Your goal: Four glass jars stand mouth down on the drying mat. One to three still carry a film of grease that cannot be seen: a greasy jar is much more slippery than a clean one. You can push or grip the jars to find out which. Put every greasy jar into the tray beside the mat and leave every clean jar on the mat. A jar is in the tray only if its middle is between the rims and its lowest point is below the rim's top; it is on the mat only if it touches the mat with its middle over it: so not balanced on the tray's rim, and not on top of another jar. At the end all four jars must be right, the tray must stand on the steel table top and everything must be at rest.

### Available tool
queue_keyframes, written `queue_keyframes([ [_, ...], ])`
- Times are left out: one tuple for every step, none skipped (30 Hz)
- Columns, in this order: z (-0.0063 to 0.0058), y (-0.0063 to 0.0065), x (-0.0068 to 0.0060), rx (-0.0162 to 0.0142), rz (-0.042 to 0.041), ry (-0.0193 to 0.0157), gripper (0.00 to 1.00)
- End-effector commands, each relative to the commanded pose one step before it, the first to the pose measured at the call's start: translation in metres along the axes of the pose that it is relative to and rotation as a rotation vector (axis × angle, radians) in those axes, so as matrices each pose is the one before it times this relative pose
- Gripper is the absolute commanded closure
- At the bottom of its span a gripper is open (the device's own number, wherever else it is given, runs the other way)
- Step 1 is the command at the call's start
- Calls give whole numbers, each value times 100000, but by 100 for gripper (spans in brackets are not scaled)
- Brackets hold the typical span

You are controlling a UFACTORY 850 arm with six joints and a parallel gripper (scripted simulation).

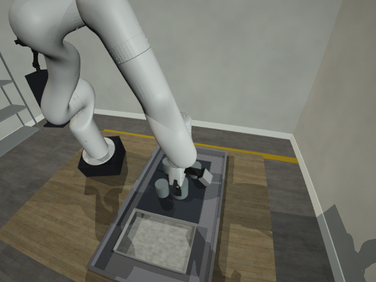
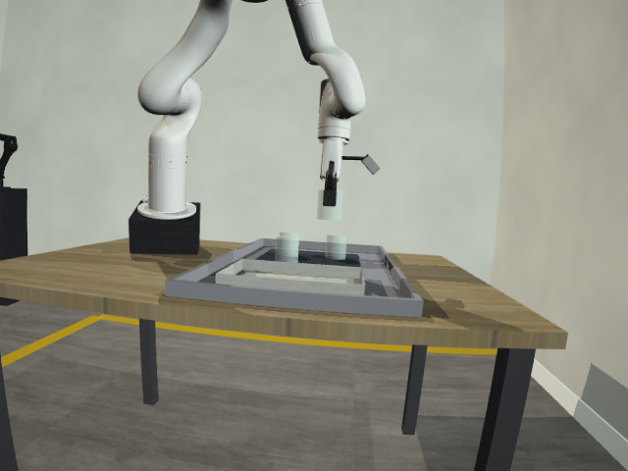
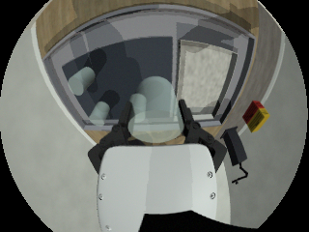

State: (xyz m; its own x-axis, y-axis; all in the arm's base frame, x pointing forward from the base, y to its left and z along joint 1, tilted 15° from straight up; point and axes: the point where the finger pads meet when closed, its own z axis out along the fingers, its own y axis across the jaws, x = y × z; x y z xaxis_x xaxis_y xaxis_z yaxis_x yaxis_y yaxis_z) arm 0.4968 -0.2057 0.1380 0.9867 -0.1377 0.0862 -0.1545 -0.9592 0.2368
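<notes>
Plain grey walls and a dark plank floor with a yellow line frame a wooden worktop (image 2: 76, 274) on dark legs. Nearest me on it lies a shallow grey steel surround (image 2: 293, 302), and inside that a pale square tray (image 2: 288, 284) with low, glassy rims and a mottled, matt floor. Beyond the tray is the dark drying mat (image 1: 182, 209), flat and dull, where short, straight-sided jars of pale blue-green glass stand mouth down: I can make out one (image 2: 287, 246) on the left, another (image 2: 336, 246) to its right, and a third (image 1: 165, 165) half hidden behind the arm in the top view.

Above them the gripper (image 2: 330, 194) is clamped on the fourth jar (image 2: 330, 208), fingers fairly wide across its smooth round wall, holding it well clear of the mat. If this jar is a greasy one, I'd judge the grip is the weak point: carry it level and unhurried toward the tray, lower it between the rims before letting go, and keep it from touching a rim or the standing jars. Farthest back stands the arm's black base (image 2: 139, 237).
</notes>
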Motion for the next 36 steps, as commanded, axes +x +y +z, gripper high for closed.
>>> queue_keyframes([
  [-76, 1714, -523, 92, 6, 155, 100],
  [0, 312, -115, 0, 0, 0, 100],
  [0, 312, -115, 0, 0, 0, 100],
  [0, 312, -115, 0, 0, 0, 100],
  [0, 312, -115, 0, 0, 0, 100],
  [0, 312, -115, 0, 0, 0, 100],
  [0, 312, -115, 0, 0, 0, 100],
  [0, 312, -115, 0, 0, 0, 100],
  [0, 0, 0, 0, 0, 0, 100],
  [0, 0, 0, 0, 0, 0, 100],
  [0, 312, -115, 0, 0, 0, 100],
  [0, 312, -115, 0, 0, 0, 100],
  [0, 312, -115, 0, 0, 0, 100],
  [0, 312, -115, 0, 0, 0, 100],
  [0, 312, -115, 0, 0, 0, 100],
  [0, 312, -115, 0, 0, 0, 100],
  [0, 312, -115, 0, 0, 0, 100],
  [0, 312, -115, 0, 0, 0, 100],
  [0, 312, -115, 0, 0, 0, 100],
  [0, 312, -115, 0, 0, 0, 100],
  [0, 312, -115, 0, 0, 0, 100],
  [0, 312, -115, 0, 0, 0, 100],
  [0, 312, -115, 0, 0, 0, 100],
  [0, 312, -115, 0, 0, 0, 100],
  [0, 312, -115, 0, 0, 0, 100],
  [0, 0, 0, 0, 0, 0, 100],
  [0, 0, 0, 0, 0, 0, 100],
  [0, 312, -115, 0, 0, 0, 100],
  [0, 312, -115, 0, 0, 0, 100],
  [0, 312, -115, 0, 0, 0, 100],
  [0, 312, -115, 0, 0, 0, 100],
  [0, 312, -115, 0, 0, 0, 100],
  [0, 312, -115, 0, 0, 0, 100],
  [0, 312, -115, 0, 0, 0, 100],
  [0, 312, -115, 0, 0, 0, 100],
  [0, 312, -115, 0, 0, 0, 100],
])
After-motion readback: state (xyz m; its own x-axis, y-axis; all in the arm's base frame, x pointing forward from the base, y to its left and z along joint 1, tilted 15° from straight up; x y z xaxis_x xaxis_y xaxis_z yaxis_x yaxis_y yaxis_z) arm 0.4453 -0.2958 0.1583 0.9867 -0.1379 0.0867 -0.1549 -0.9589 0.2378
